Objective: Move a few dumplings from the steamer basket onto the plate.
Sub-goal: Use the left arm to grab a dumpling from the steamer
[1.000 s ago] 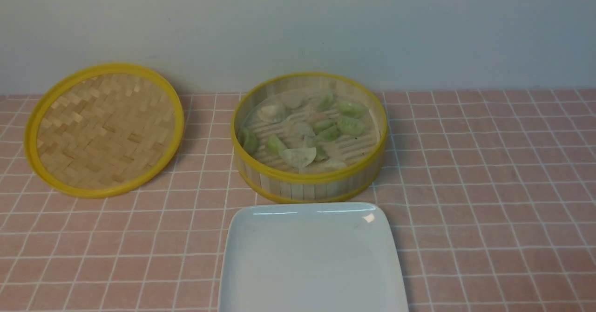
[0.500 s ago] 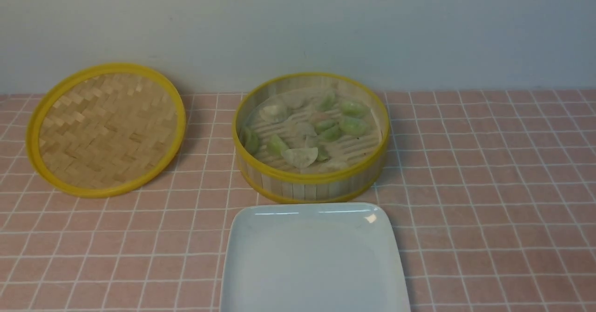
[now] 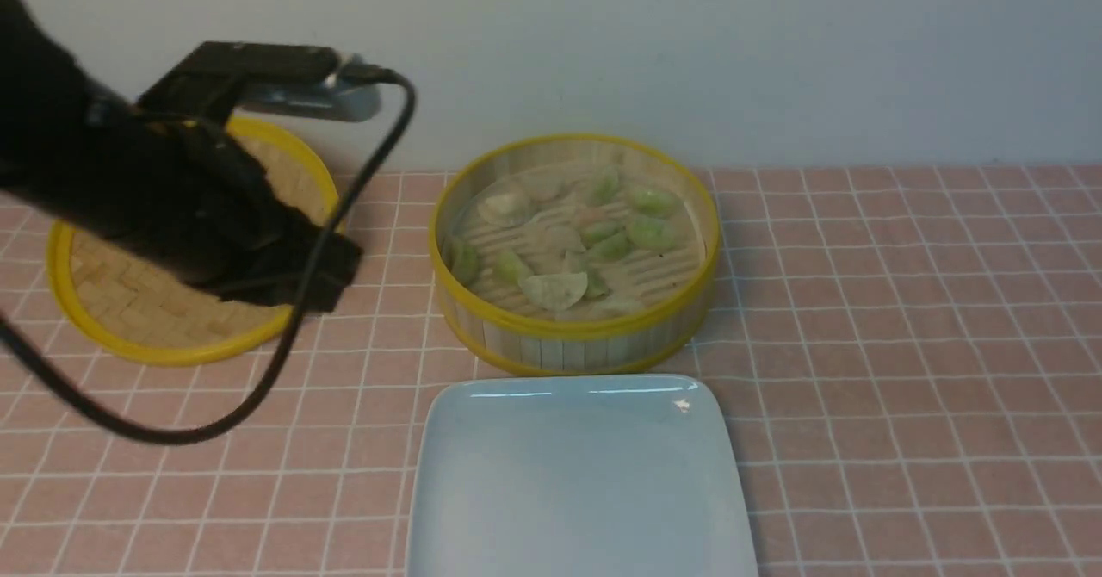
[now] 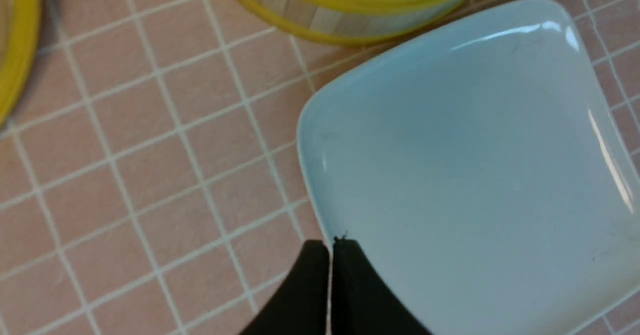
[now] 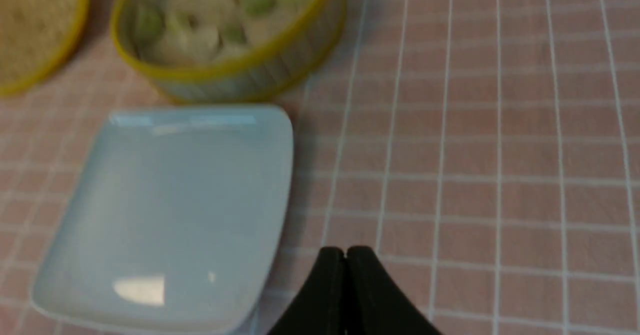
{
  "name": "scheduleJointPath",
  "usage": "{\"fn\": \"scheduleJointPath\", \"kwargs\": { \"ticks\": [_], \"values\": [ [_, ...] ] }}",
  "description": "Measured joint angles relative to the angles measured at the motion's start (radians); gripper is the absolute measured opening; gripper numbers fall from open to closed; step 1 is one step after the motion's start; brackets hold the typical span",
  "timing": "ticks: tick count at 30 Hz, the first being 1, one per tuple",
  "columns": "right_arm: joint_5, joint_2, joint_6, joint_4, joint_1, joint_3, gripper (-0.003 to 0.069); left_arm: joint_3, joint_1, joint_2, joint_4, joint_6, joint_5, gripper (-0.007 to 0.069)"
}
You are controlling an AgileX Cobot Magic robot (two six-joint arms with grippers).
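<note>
Closing on the basket from nine o'clock

Read as a clock face on the front view, the steamer basket (image 3: 572, 333) sat at twelve o'clock from the plate (image 3: 577, 491), the two nearly touching. All of the dumplings (image 3: 594, 237) lay inside the basket, and the plate was bare. The left arm (image 3: 172, 207) hung over the woven lid (image 3: 146, 323), so the basket lay at about three o'clock from it, just beside. The left gripper (image 4: 330, 247) had its fingertips pressed together with nothing between them. The right gripper (image 5: 345, 255) was likewise closed and empty, above the pink checked tablecloth (image 5: 475, 150). It did not appear in the front view, and judging by its own camera it stood farther from the basket. The left arm looked the nearer.

The likeliest first pick seemed the large whitish dumpling (image 3: 554, 288), lying toward six o'clock on the basket floor. Its long axis ran nine to three, with the straight edge toward twelve and the curved belly toward six. A grip would probably have to open first, then close across that axis, from twelve to six.
</note>
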Motion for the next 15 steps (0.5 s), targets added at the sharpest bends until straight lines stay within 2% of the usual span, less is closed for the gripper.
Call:
{"fn": "scheduleJointPath", "kwargs": {
  "ticks": [2,8,11,15],
  "values": [
    [0.075,0.113,-0.024,-0.021,0.0,-0.076,-0.0015,-0.078,-0.036,0.068,0.007,-0.003,-0.002,-0.0006],
    [0.093,0.26,-0.036,-0.035,0.0,-0.15,-0.0015,-0.289,-0.099,0.281,0.06,-0.006,-0.015,0.0006],
    [0.098,0.268,-0.039,-0.035,0.0,-0.15,-0.0015,-0.373,-0.122,0.372,0.113,-0.008,-0.029,0.0053],
    [0.098,0.269,-0.039,-0.035,0.0,-0.15,-0.0015,-0.482,-0.145,0.497,0.186,-0.01,-0.045,0.0194]
  ]
}}
